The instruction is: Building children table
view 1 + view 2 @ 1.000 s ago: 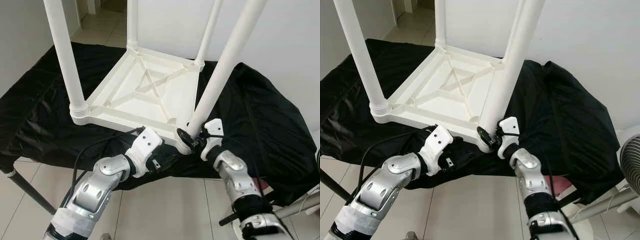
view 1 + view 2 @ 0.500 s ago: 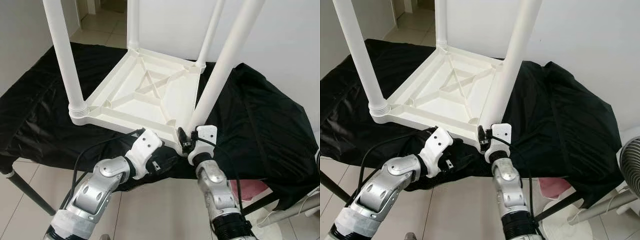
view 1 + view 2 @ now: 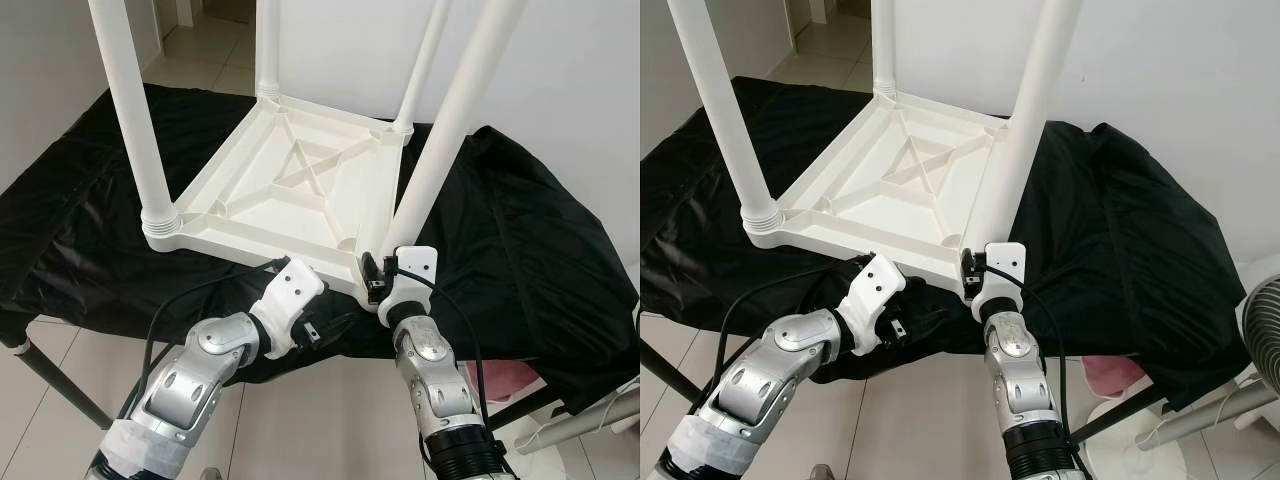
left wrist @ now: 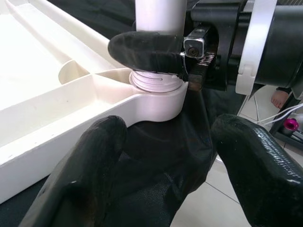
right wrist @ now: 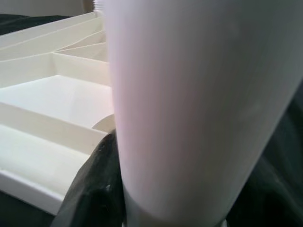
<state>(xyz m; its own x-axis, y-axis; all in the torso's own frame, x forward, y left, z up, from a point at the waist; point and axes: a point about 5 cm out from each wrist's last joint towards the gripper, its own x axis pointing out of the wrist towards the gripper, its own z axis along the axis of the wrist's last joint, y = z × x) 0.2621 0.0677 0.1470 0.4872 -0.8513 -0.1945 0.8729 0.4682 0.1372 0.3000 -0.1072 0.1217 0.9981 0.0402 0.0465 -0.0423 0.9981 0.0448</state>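
Legs all four up on upturned white plastic children's table [image 3: 290, 185], mid black-draped bench [image 3: 520, 250]. Right tool [image 3: 372, 280] clamps near-corner white leg [image 3: 450, 110] at its base, prob. last tightening; left tool [image 4: 161, 142] open, just beside.

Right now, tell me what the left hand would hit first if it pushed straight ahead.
Probably the tabletop's near corner, where the leg screws in. The open left hand points straight at it over the black cloth; depth is unclear.
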